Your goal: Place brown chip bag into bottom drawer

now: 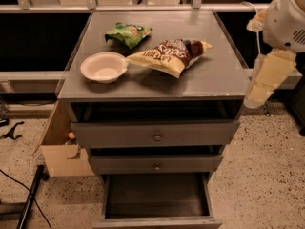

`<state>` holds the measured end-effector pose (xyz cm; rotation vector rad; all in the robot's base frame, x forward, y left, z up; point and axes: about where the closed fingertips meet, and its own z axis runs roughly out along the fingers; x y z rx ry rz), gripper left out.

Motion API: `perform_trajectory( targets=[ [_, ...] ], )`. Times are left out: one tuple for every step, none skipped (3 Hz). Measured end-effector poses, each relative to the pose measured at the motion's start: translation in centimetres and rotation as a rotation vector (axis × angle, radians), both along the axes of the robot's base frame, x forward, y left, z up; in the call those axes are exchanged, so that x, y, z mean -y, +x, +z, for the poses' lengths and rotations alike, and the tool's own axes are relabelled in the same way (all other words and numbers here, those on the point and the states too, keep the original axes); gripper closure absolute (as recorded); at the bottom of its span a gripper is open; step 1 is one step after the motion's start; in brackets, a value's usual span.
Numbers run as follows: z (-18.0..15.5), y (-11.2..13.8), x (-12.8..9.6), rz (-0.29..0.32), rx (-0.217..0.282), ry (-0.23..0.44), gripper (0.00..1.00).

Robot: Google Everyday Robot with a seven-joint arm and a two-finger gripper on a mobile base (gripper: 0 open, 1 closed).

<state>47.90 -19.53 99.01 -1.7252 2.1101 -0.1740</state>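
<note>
The brown chip bag [167, 55], pale yellow with a dark brown panel and white lettering, lies flat on the grey cabinet top [209, 78], right of centre. The bottom drawer [157, 221] is pulled out below the two knobbed drawers, and its dark inside holds nothing. My arm comes in from the upper right. Its pale lower end with the gripper [252, 97] hangs just off the cabinet top's right front corner, well apart from the bag and holding nothing I can see.
A white bowl [104, 67] sits at the top's left front, with a green chip bag [127, 33] behind it. An open cardboard box [59, 151] stands on the floor to the cabinet's left. Black cables [28, 199] run across the speckled floor. A rail [143, 7] runs behind the cabinet.
</note>
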Motion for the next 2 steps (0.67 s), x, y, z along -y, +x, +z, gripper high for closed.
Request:
perform_trajectory(
  targets=[
    [0.4, 3.3, -1.0, 0.001, 0.058, 0.023, 0.00],
    [0.7, 6.4, -1.9, -0.010, 0.105, 0.053, 0.00]
  ],
)
